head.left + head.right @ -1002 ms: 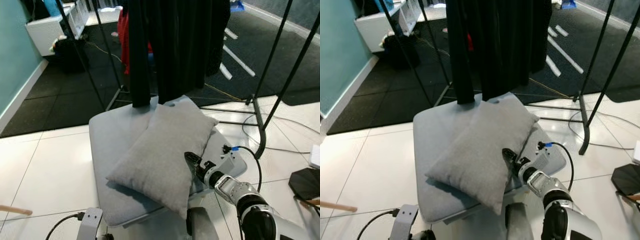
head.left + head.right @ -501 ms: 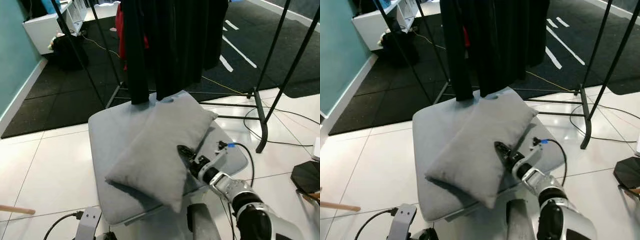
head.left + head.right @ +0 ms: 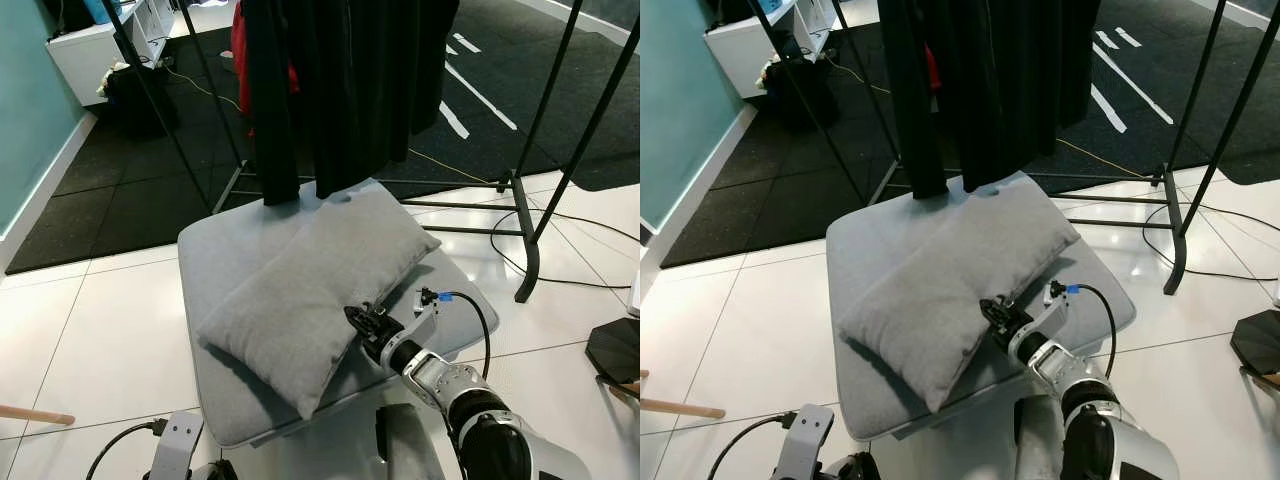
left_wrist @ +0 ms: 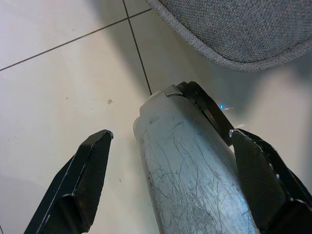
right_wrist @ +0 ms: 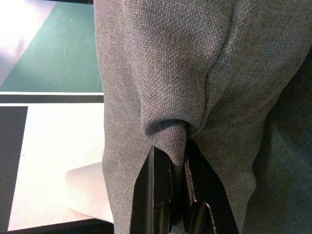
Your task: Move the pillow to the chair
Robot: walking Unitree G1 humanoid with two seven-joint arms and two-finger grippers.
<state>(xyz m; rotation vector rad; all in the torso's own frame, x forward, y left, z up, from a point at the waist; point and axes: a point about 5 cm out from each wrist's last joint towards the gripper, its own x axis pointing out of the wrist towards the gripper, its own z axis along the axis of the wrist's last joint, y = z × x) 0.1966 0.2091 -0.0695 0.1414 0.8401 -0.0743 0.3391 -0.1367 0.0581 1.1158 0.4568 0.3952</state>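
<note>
A grey fabric pillow (image 3: 310,285) lies slantwise on the grey padded seat (image 3: 215,262) of the chair, one corner pointing toward me. My right gripper (image 3: 358,322) is at the pillow's near right edge, shut on a pinch of its fabric. The right wrist view shows both black fingers (image 5: 158,187) clamped around a fold of the pillow (image 5: 170,73). My left gripper (image 4: 170,161) hangs low over the white tiled floor, its fingers wide apart with my own silver leg between them and the seat's edge (image 4: 234,29) beyond.
Dark clothes (image 3: 340,80) hang from a black rack right behind the seat, touching its back edge. A black rack leg (image 3: 525,250) and cables (image 3: 560,235) stand to the right. White tiles (image 3: 90,330) lie to the left, dark carpet (image 3: 140,190) beyond.
My right gripper has moved left with the pillow's edge in it. The pillow has slid further onto the seat and is tilted more.
</note>
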